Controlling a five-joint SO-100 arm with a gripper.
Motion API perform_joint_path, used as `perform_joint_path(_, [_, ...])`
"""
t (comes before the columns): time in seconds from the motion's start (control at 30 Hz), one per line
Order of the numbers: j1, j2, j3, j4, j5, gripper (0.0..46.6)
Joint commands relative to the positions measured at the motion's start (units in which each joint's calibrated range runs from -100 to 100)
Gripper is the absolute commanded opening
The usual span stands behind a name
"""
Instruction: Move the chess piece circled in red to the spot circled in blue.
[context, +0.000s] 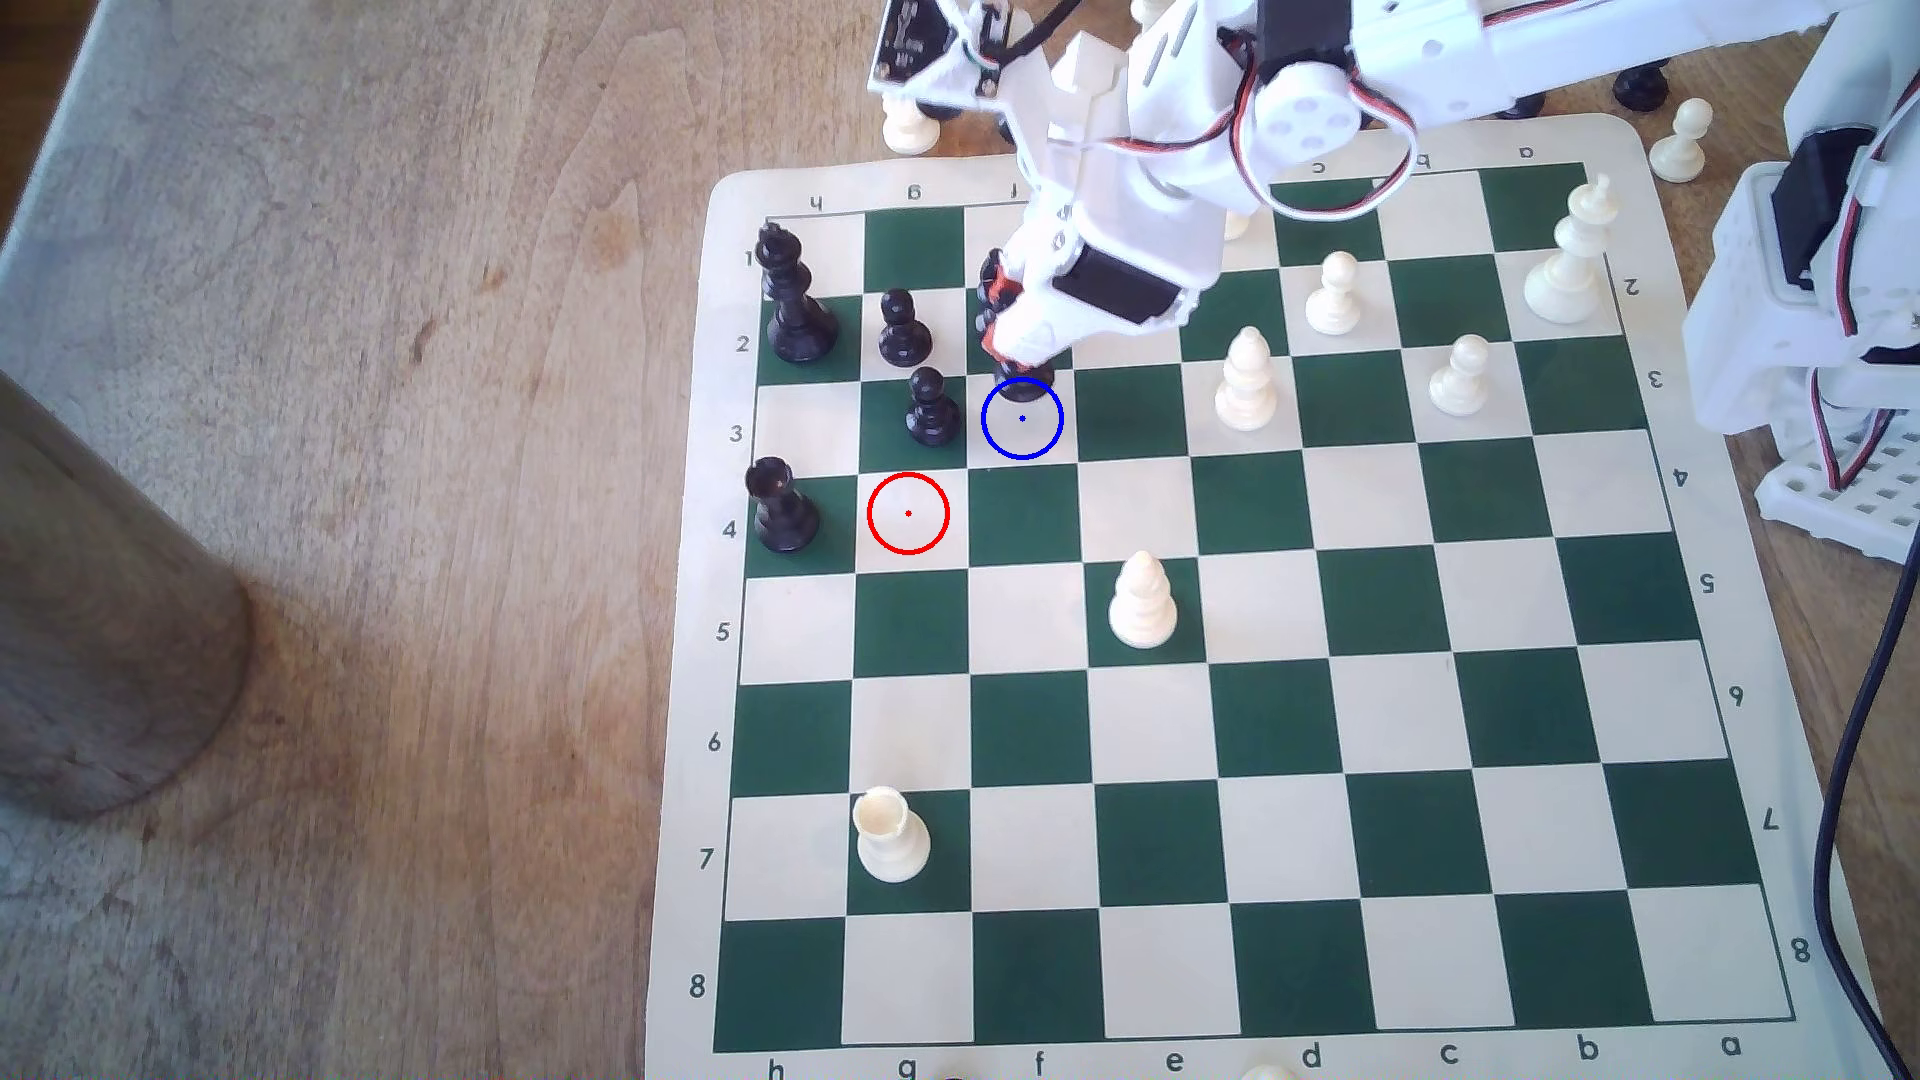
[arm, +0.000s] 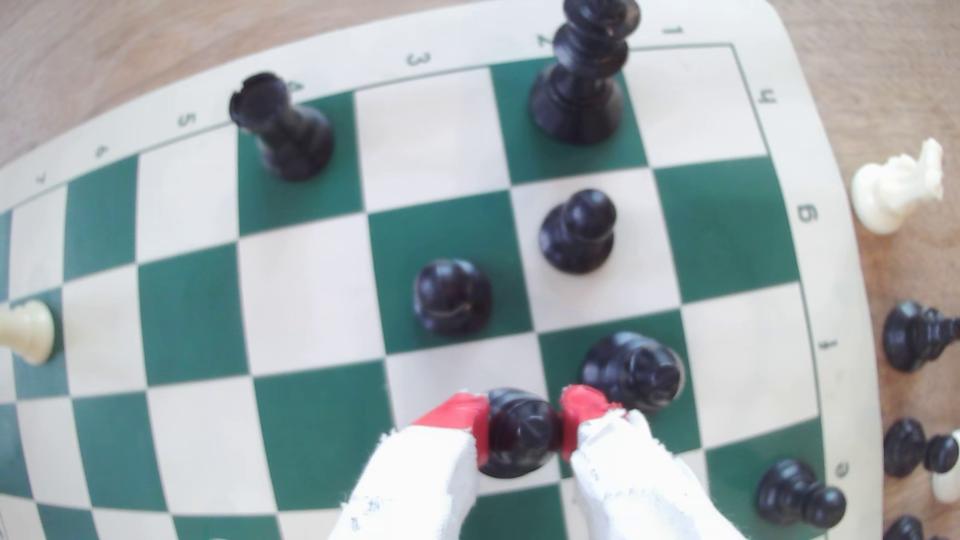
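Placing step: jaws (arm: 524, 423) pinch the bishop (arm: 522, 433) at the blue ring (context: 1022, 419); next, seat it central, then let go.

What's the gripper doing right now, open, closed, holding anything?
Gripper: closed on the black chess piece, red fingertips on either side of its head, at the blue-ringed spot.

only readable stuff is on the chess mat (context: 686, 789)'s cream border; exterior view has numbers 1 to 8 down both sides and letters a to h along the near edge; wrist view catches 1 to 7, blurry
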Motion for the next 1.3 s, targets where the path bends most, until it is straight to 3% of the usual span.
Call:
perform_joint_path(0.0, [0.14,0.83,-5.20,-1.55,0.10,0.3])
perform_joint_path(1.0, [-1.19,3.46,-7.55,-1.30,-0.15,0.3])
perform_joint_path(1.1, [-1.19,4.05,-7.92,-0.65,-0.10,4.6])
perform_joint_path(1.27, [-1.27,4.39,-8.19,0.42,0.10,5.2])
